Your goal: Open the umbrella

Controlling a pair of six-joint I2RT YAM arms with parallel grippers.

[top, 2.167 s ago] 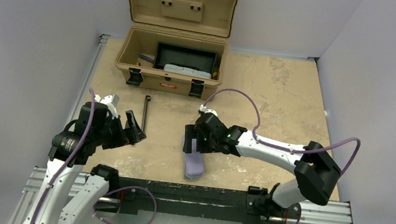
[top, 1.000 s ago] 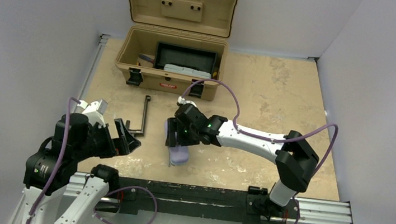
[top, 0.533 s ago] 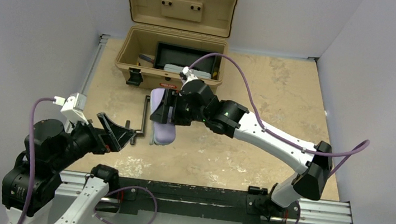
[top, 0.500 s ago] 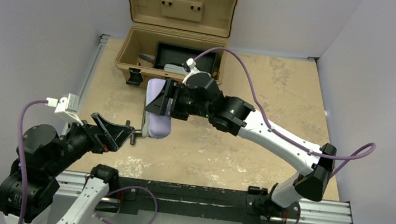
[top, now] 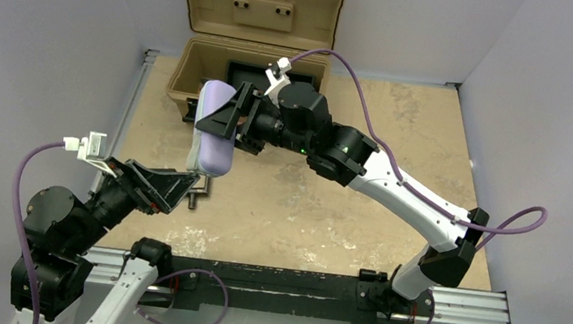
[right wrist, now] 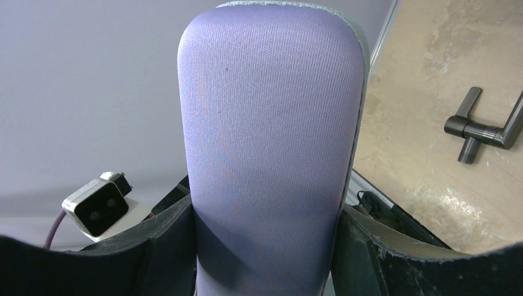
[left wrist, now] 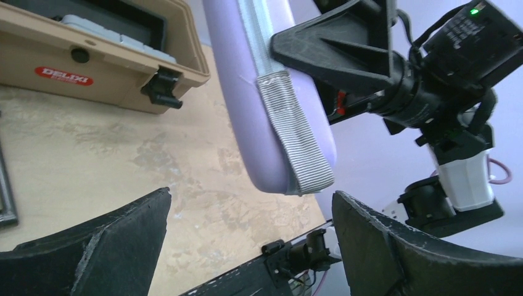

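We see no umbrella in any view. It may sit inside the lavender-grey oblong hard case [top: 213,133], but we cannot tell. The case hangs above the table at about 10 o'clock from the mottled tan tabletop's [top: 346,185] middle, with its grey webbing strap [left wrist: 290,135] running down one edge. The right gripper [top: 227,118] is clamped across the case's width. The left gripper [top: 170,185] waits at the case's 7 o'clock, jaws spread wide and touching nothing. The open tan plastic toolbox [top: 251,52] stands at 12 o'clock, and a dark metal L-shaped lever [right wrist: 484,131] lies on the table below the case.

We judge the smooth shell could pivot or slip in the one-sided grip. If the left jaws close off-centre, they could knock it loose.
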